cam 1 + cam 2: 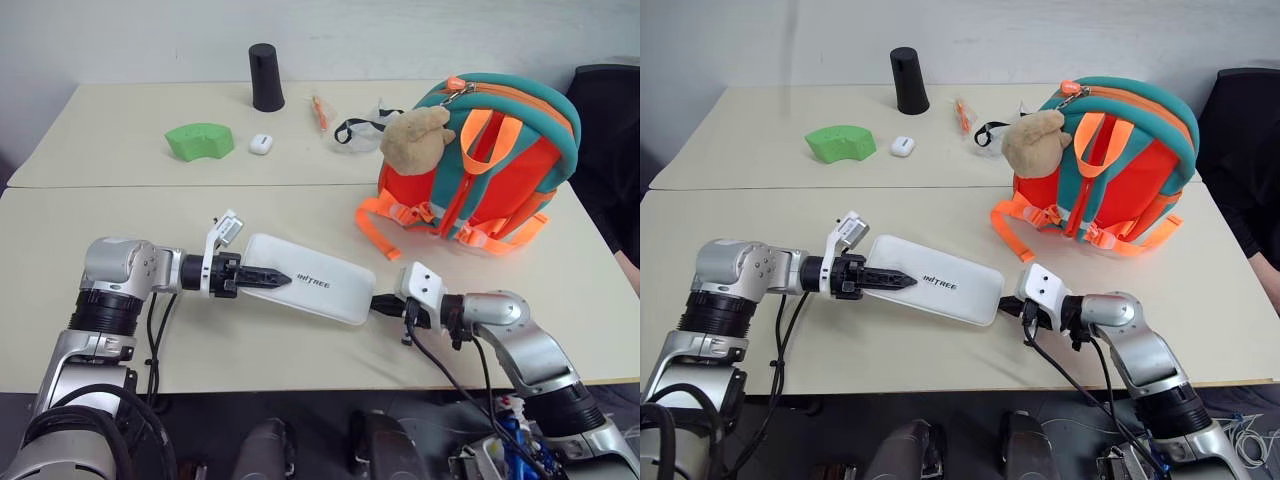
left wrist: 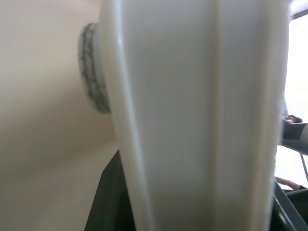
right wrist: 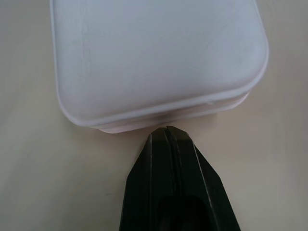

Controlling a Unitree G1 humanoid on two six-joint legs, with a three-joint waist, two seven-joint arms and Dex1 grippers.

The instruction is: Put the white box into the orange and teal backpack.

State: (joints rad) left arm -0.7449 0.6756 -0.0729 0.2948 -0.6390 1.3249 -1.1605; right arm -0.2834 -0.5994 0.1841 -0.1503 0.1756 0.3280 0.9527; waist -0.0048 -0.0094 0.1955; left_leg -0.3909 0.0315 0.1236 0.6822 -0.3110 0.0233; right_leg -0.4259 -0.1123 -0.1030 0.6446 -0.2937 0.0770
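Across lower centre of frame, read dark "INITREE" lettering on the white box (image 1: 310,278), its left end raised off the near table (image 1: 120,215). At its left end, left gripper (image 1: 268,279) clamped over the lid, one black finger lying on top. At its right end, right gripper (image 3: 168,131) pinched shut on nothing, tips just beside the edge. Upper right: the orange and teal backpack (image 1: 500,165), upright, tan plush toy (image 1: 415,140) hanging; contents hidden.

Head cameras look down over the table (image 1: 300,130); wrist cameras sit close against the white box (image 3: 159,57).
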